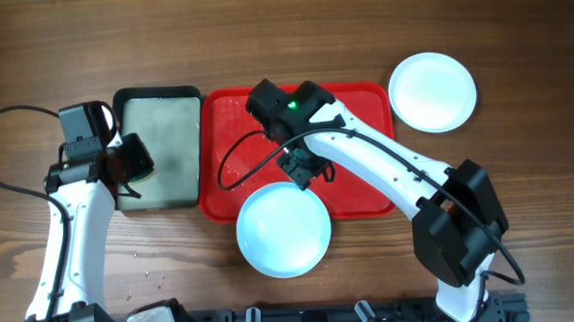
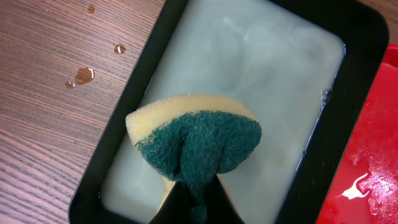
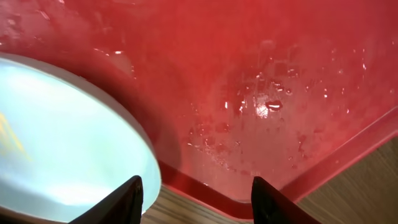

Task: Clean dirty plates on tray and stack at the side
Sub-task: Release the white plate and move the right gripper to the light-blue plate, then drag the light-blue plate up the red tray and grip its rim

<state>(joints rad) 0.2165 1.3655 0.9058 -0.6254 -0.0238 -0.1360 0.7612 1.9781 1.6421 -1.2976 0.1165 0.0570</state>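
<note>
Aqua plate (image 1: 283, 229) overhangs the red tray (image 1: 227, 110) beside the right tool (image 1: 302, 175).

White arm links (image 1: 374, 159), black joints (image 1: 457, 233), looping black cables (image 1: 219, 170), one green indicator light (image 1: 291, 106).

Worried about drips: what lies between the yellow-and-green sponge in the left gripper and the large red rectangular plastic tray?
Cloudy water and the smaller tray's black rim separate sponge from red tray, seen in the left wrist view.

Bright even light w/ soft shadows, glare on wet tray (image 3: 267, 106) & plate (image 1: 283, 229), wrist views blurry up close
</note>
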